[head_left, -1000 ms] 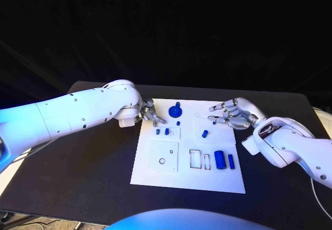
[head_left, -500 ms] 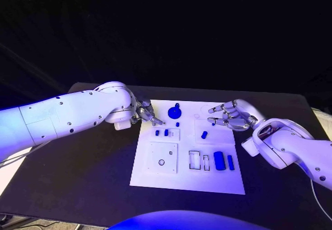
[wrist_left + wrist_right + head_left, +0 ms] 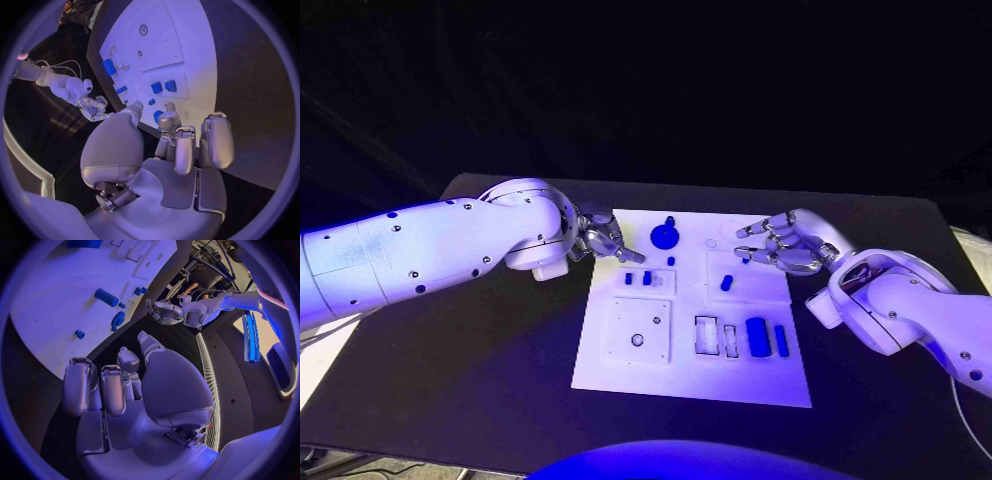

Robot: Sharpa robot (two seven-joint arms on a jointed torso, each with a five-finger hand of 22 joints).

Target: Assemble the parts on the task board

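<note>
The board (image 3: 625, 370), a white rectangular plate, lies flat mid-desk. At its far end stands a round blue disc (image 3: 665, 235) with a small blue peg (image 3: 671, 260) just in front. Two small blue blocks (image 3: 638, 279) sit side by side left of centre; a short blue piece (image 3: 728, 281) lies right of centre. Near the right edge, a thick blue cylinder (image 3: 759, 336) and a thin blue bar (image 3: 782, 339) lie parallel, beside two narrow rectangular slots (image 3: 717, 337).

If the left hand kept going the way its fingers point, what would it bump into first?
Either the task board itself or one of the blue parts on it, but which is unclear; the left hand points steeply down toward them from clear above the board, though its exact height is unclear.
</note>
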